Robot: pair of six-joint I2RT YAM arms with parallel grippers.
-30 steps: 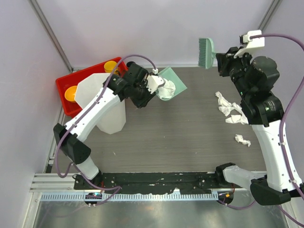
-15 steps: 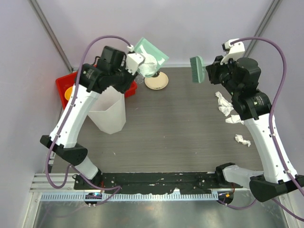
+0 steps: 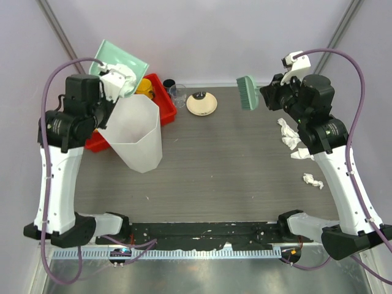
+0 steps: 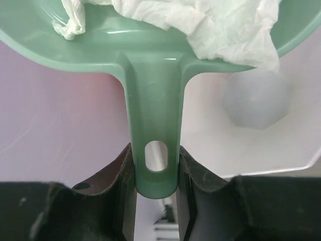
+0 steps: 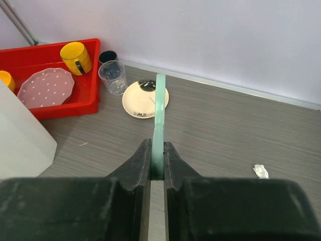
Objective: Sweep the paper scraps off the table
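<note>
My left gripper (image 3: pixel 116 81) is shut on the handle of a green dustpan (image 3: pixel 117 59), raised and tilted over the open white bin (image 3: pixel 138 131). In the left wrist view the gripper (image 4: pixel 156 168) clamps the handle (image 4: pixel 153 95); crumpled white paper scraps (image 4: pixel 215 25) lie in the pan, and the bin's inside (image 4: pixel 261 130) shows below. My right gripper (image 3: pixel 270 96) is shut on a green brush (image 3: pixel 247 92), held in the air above the table (image 3: pixel 233 159). More paper scraps lie on the table at the right (image 3: pixel 289 133), one smaller (image 3: pixel 312 180). One scrap (image 5: pixel 260 171) shows in the right wrist view.
A red tray (image 3: pixel 164 98) at the back left holds a yellow mug (image 5: pixel 76 56) and a pink dotted plate (image 5: pixel 45 88). A glass (image 3: pixel 179 94), a dark cup (image 3: pixel 169 84) and a round cream plate (image 3: pixel 201 103) stand beside it. Pale walls close in the table.
My left arm has swung the dustpan with its paper up and to the left, from over the table's middle to above the white bin. The brush has moved left and lower.
</note>
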